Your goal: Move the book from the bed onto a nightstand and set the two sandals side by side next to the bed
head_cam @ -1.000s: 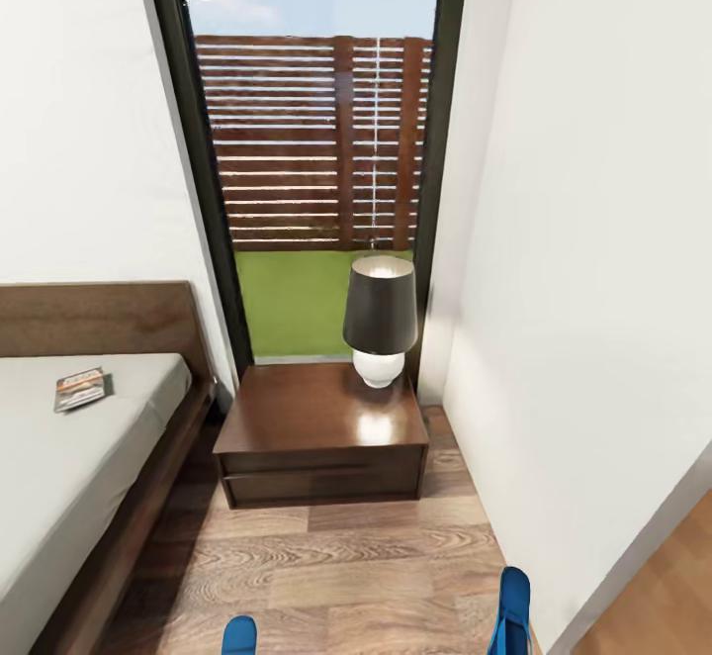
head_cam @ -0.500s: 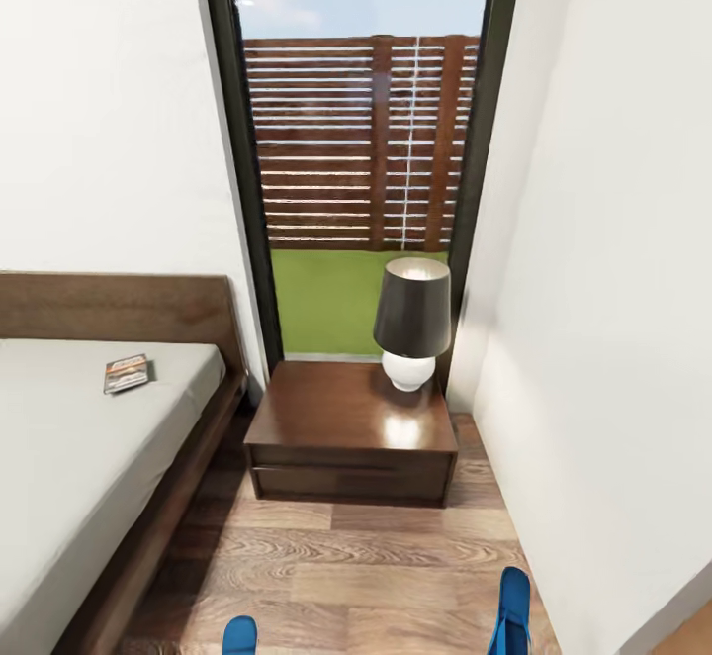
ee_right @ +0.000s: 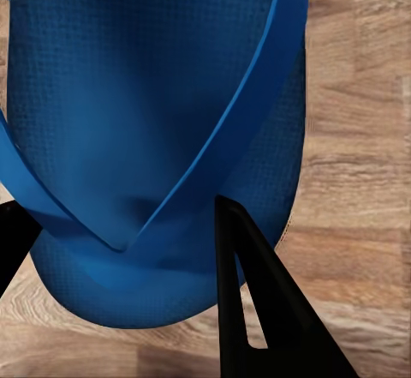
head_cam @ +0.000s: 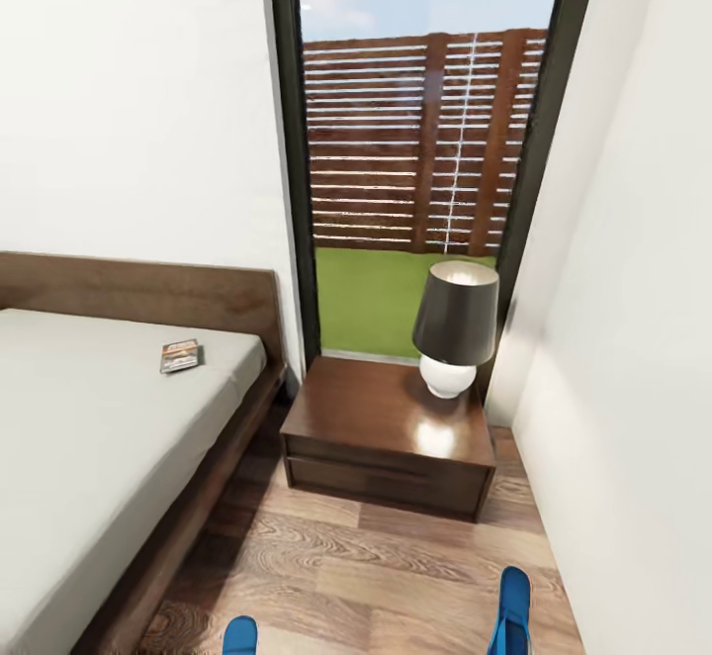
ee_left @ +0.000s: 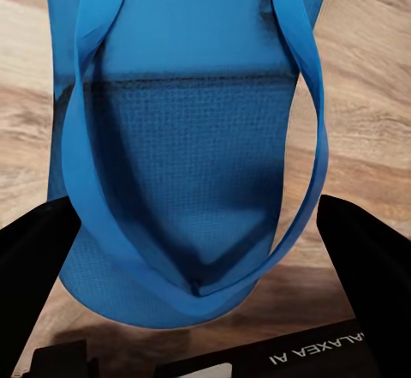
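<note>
The book lies flat on the pale mattress of the bed, near the headboard. Beside the bed stands the dark nightstand, carrying a black-shaded lamp. Two blue sandals poke into the head view's lower edge, one on the left and one on the right, both held above the wood floor. In the left wrist view my left gripper is shut on a sandal across its width. In the right wrist view my right gripper is shut on the other sandal, one finger over its sole.
A tall dark-framed window behind the nightstand looks onto grass and a slatted fence. A white wall runs close along the right. A strip of plank floor lies between the bed and that wall.
The whole head view has swung left, so bed, book, nightstand and window sit further right in the picture. Both sandals keep their place at the lower edge, carried along.
</note>
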You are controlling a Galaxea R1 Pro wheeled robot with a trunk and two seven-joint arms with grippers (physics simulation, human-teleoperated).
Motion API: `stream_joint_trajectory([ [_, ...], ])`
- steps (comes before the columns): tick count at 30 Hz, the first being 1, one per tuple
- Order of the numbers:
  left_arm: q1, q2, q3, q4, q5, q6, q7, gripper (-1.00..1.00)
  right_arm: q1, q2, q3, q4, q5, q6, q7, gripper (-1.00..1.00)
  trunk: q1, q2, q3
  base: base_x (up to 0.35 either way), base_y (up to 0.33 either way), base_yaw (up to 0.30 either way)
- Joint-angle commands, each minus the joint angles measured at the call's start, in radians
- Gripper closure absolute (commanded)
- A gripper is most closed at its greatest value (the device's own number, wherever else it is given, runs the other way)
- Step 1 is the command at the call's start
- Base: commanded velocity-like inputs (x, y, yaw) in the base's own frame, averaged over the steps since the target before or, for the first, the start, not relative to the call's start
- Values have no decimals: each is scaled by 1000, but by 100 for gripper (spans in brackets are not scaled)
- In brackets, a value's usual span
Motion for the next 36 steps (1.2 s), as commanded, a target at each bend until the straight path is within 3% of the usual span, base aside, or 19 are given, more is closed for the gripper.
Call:
stream_joint_trajectory([
  [1,-1,0,-8,2,9,-4,-3,100,-2,0,-3,4,-3,-5,6,100,0,0,-1,0,-13,293],
  [23,-1,0,-8,2,9,-4,-3,100,-2,0,-2,4,-3,-5,6,100,0,0,-1,0,-25,293],
  [36,-1,-14,-7,2,8,-4,-3,100,-2,0,-3,4,-3,-5,6,100,0,0,-1,0,-75,292],
])
